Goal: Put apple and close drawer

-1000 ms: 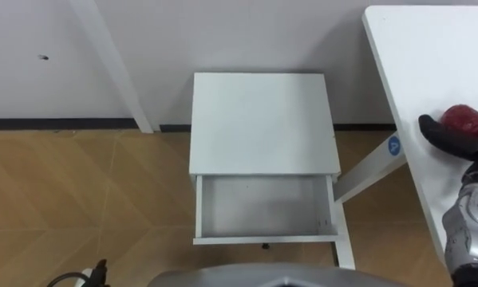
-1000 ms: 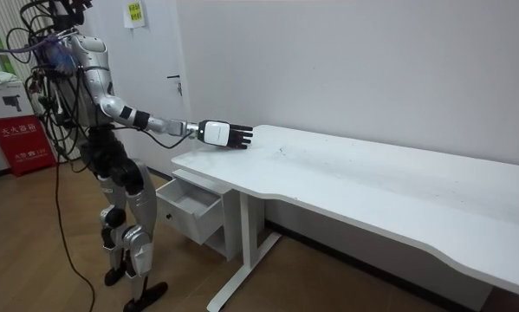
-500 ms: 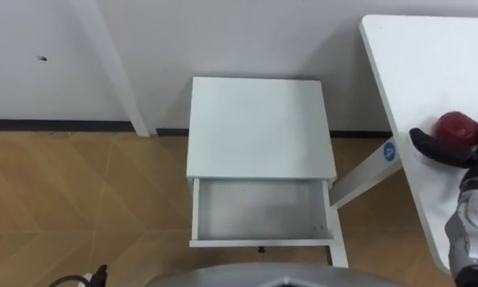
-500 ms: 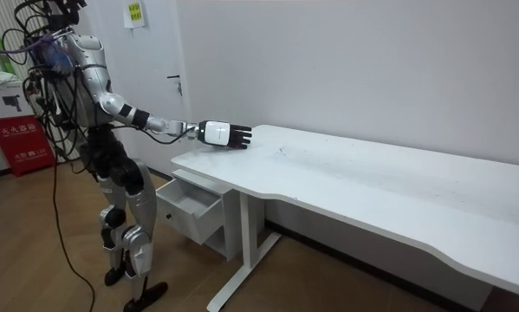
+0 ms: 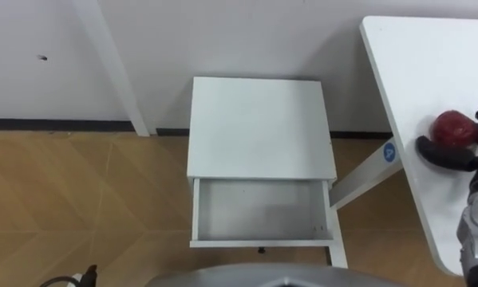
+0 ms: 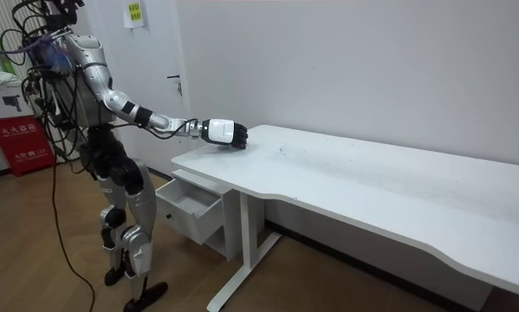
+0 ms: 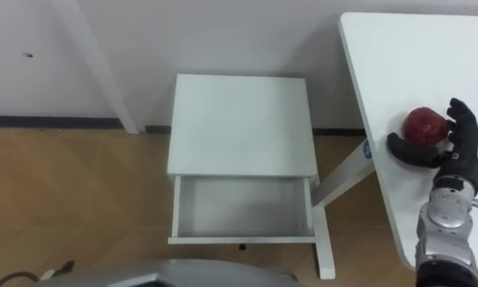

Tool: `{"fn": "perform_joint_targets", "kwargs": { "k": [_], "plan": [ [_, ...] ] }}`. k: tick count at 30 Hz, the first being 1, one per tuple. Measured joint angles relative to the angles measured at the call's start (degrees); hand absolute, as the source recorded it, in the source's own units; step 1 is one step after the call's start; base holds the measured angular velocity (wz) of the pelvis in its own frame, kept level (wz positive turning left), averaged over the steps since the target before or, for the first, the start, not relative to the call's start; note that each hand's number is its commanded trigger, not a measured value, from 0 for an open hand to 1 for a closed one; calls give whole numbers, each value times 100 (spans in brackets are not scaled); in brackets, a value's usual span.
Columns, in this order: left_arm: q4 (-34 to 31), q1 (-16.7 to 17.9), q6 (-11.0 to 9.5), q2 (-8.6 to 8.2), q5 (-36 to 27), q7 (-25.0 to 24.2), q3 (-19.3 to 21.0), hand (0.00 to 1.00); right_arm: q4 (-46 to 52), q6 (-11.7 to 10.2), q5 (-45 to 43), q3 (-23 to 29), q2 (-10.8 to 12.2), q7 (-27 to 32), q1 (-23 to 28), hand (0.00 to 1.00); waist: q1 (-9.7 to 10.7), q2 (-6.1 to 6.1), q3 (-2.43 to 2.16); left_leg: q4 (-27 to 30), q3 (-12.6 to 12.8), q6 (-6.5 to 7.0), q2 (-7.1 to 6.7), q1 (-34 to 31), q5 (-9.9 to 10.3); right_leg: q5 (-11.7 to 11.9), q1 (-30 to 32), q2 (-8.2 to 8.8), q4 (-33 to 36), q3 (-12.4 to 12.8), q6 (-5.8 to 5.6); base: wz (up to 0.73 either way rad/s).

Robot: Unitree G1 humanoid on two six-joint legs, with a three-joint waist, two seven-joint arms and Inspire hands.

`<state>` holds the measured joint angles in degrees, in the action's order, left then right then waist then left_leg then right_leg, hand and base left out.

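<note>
rt robot hand rnd apple on desk

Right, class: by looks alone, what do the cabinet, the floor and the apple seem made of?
Cabinet: probably painted or laminated board; flat matte white panels, square edges. Floor: wood or wood-look laminate; tan planks with grain, laid at angles. Apple in the right hand: dark red, slightly shiny skin; real fruit or plastic, cannot tell.
</note>
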<state>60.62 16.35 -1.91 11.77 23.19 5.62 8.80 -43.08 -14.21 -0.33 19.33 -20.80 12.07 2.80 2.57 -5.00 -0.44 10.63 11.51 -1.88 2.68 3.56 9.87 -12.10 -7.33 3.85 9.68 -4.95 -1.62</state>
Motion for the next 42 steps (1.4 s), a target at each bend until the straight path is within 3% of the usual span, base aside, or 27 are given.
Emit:
{"fn": "perform_joint_targets", "kwargs": {
  "k": [7, 11, 16, 25, 27, 29, 32, 36, 42],
  "plan": [
    [3, -42, 9, 0, 1, -15, 0, 0, 7, 124, -9, 4, -54, 43, -65, 100, -44, 8, 5, -1, 30, -15, 29, 4, 13, 5, 17, -13, 8, -72, 7, -2],
    [17, -53, 15, 3, 3, -127, -6, 0, 34, 179, -15, -30, -53, 43, -62, 100, -97, -16, 19, -6, 54, -33, 57, 7, 27, 12, 17, -14, 7, -308, 14, -3],
    [62, -57, 48, 2, 3, -229, -6, 0, 476, 255, -55, -282, 4, -38, 35, 100, -110, 2, 32, -12, 86, -43, 68, -5, 33, 14, 51, -21, 6, -308, 17, -3],
    [82, -128, 78, 7, 4, -387, -215, 0, 1604, 504, -902, -1504, 177, -685, 48, 100, -233, -25, 28, 20, 88, -41, 65, -87, 31, 19, 130, -13, 20, -303, 21, 0],
    [84, -187, 82, 7, 1, -376, -352, 0, 1678, 697, -1047, -1919, 297, -1058, 48, 100, -317, -28, 71, 28, 77, -41, 62, -100, 31, 19, 121, -13, 18, -307, 21, 2],
    [89, -236, 113, 0, 2, -372, -487, 0, 1750, 761, -1295, -2220, 369, -1284, 47, 100, -401, -19, 77, 37, 73, -39, 61, -114, 32, 20, 131, -8, 18, -312, 20, 2],
    [88, -333, 161, -6, 10, -374, -699, 0, 2072, 879, -1480, -2708, 376, -1530, 48, 100, -482, 100, 136, 141, -3, -21, 65, -274, 46, 34, 157, -4, 16, -396, 17, 13],
    [110, -433, 161, -22, 12, -372, -731, 0, 2226, 884, -1882, -3066, 408, -1792, 50, 100, -633, 225, 89, 186, -78, -15, 54, -353, 48, 43, 175, 4, 8, -478, 17, 12],
    [113, -429, 246, -128, 13, -358, -730, 0, 2591, 942, -2187, -3323, 529, -2012, 66, 100, -718, 237, 80, 216, -147, -15, 50, -360, 47, 43, 128, 6, 6, -602, 17, 7]
  ]
}}
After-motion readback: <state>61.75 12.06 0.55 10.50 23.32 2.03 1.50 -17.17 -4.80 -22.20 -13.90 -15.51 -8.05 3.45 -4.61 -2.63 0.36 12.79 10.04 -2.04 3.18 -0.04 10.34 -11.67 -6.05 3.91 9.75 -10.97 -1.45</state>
